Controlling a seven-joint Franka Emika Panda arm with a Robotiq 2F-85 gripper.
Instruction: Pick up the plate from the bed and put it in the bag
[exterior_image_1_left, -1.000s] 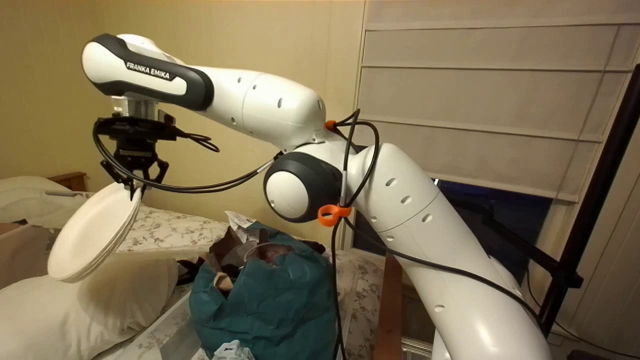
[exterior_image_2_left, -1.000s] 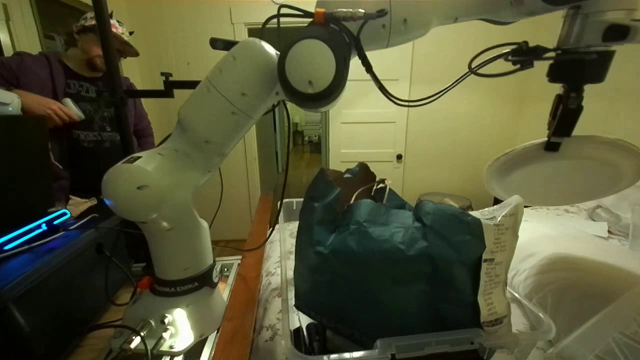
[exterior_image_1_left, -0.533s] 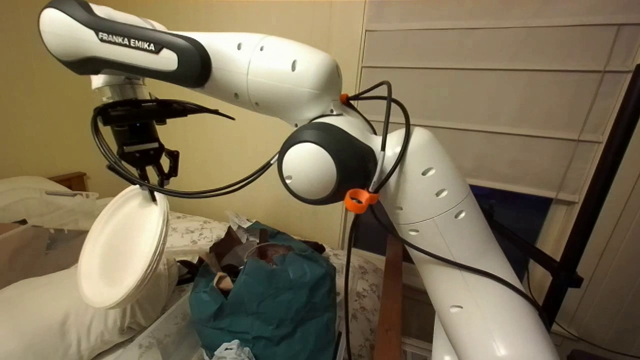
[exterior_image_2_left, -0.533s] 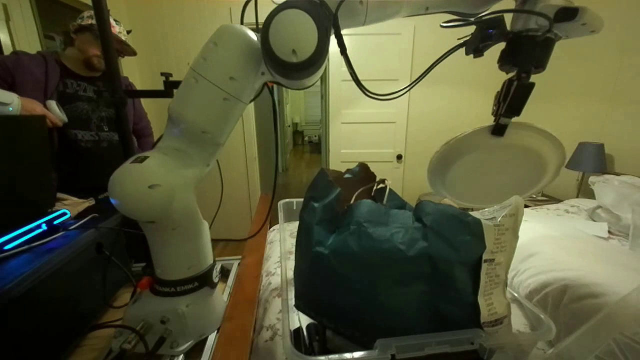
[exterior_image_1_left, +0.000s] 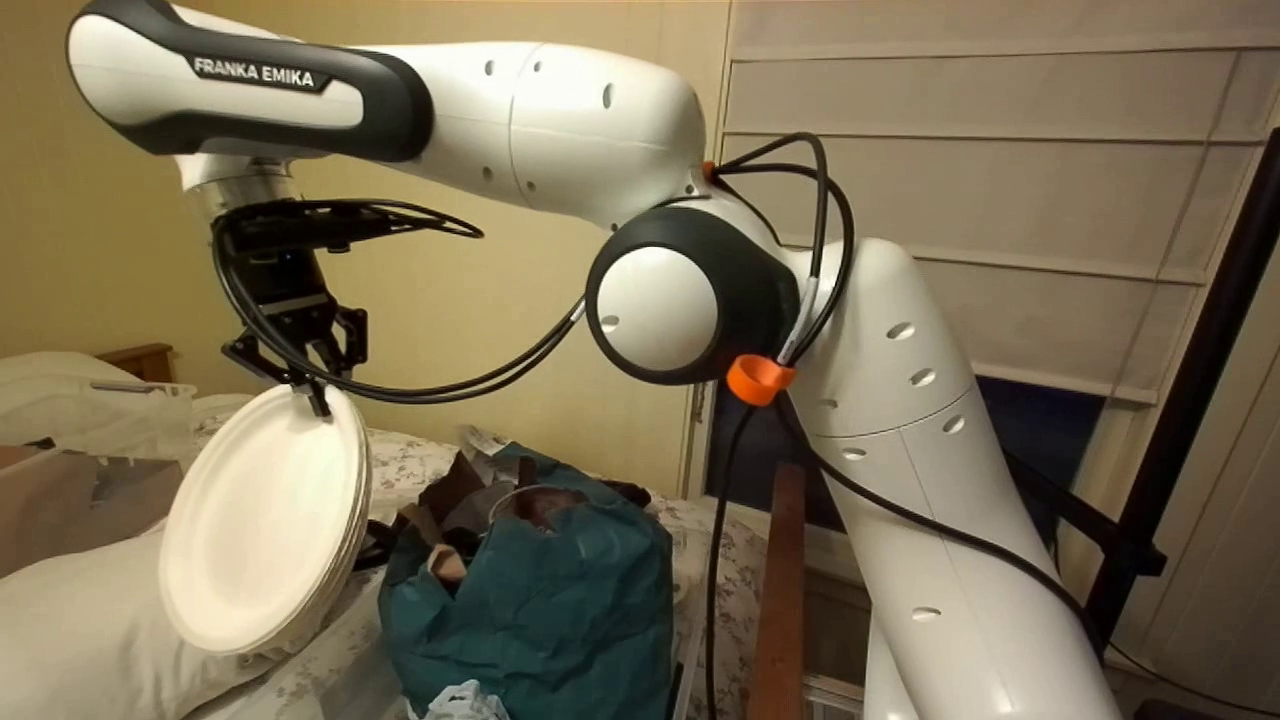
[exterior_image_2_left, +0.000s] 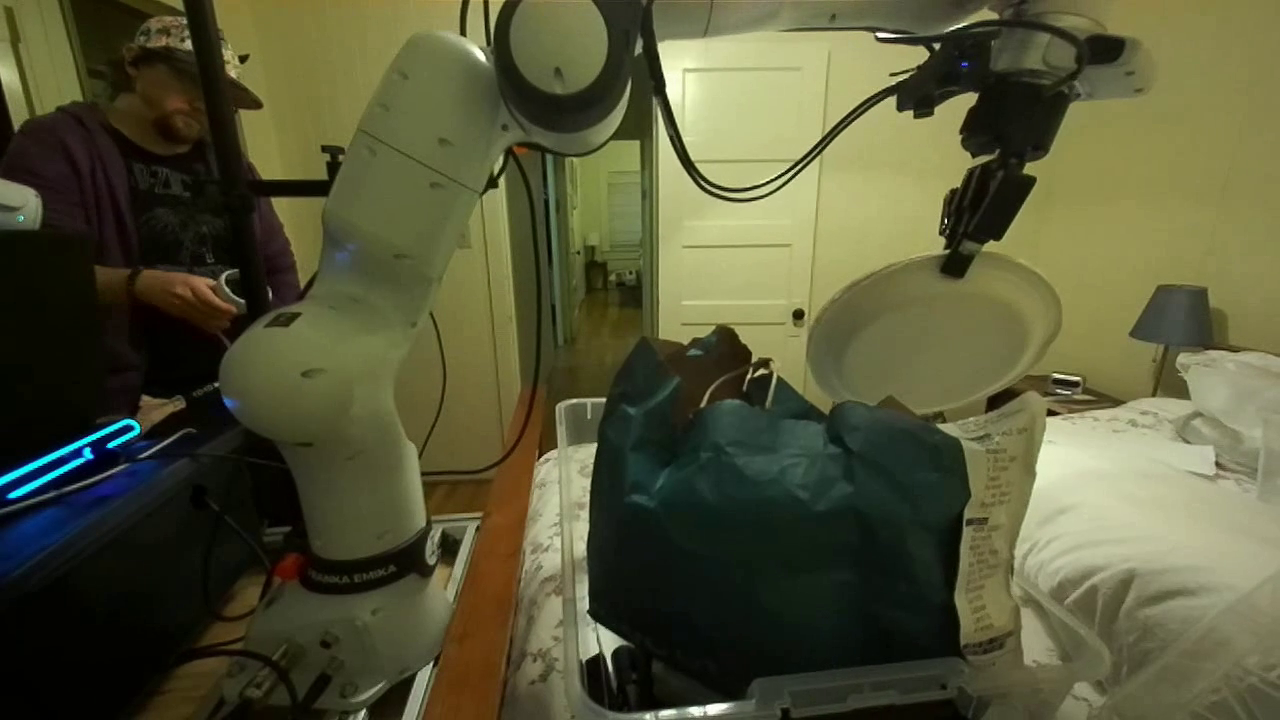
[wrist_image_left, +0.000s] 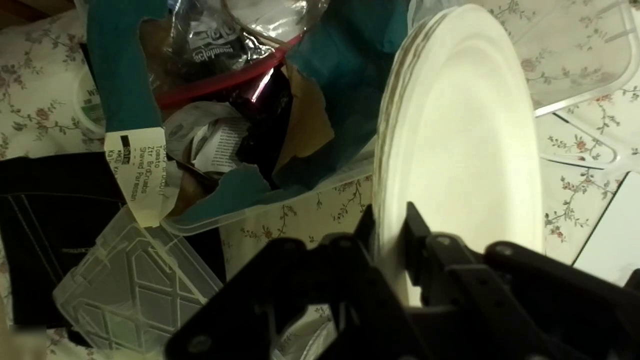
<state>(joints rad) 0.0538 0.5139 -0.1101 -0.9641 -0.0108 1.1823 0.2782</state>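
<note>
The robot arm (exterior_image_1_left: 660, 310) before us holds a tilted stack of cream-white plates (exterior_image_1_left: 260, 520) by the rims, jaws clamped, in midair near the teal bag (exterior_image_1_left: 540, 610), as a man (exterior_image_2_left: 165, 195) in a cap (exterior_image_2_left: 165, 33) stands in the background.

In the wrist view, the lower end of the plates (wrist_image_left: 470, 135) is hidden by the gripper (wrist_image_left: 392, 222), itself cut off by the bottom edge; how many are stacked cannot be told. The bag (wrist_image_left: 350, 65) is cut off at the top, its deeper contents covered. In an exterior view, the pillow (exterior_image_1_left: 90, 630) is cut off by the left edge. In an exterior view, 1 of the 2 fingertips (exterior_image_2_left: 957, 264) is hidden behind the plates, the print on the receipt (exterior_image_2_left: 990, 540) is too small to be read, the arm (exterior_image_2_left: 385, 230) is cut off at the top, and the foot of the lamp (exterior_image_2_left: 1172, 315) is hidden by the bed (exterior_image_2_left: 540, 580). The person (exterior_image_2_left: 165, 215) is crossed by a pole (exterior_image_2_left: 222, 150); the print on the shirt (exterior_image_2_left: 172, 180) is blurred.
</note>
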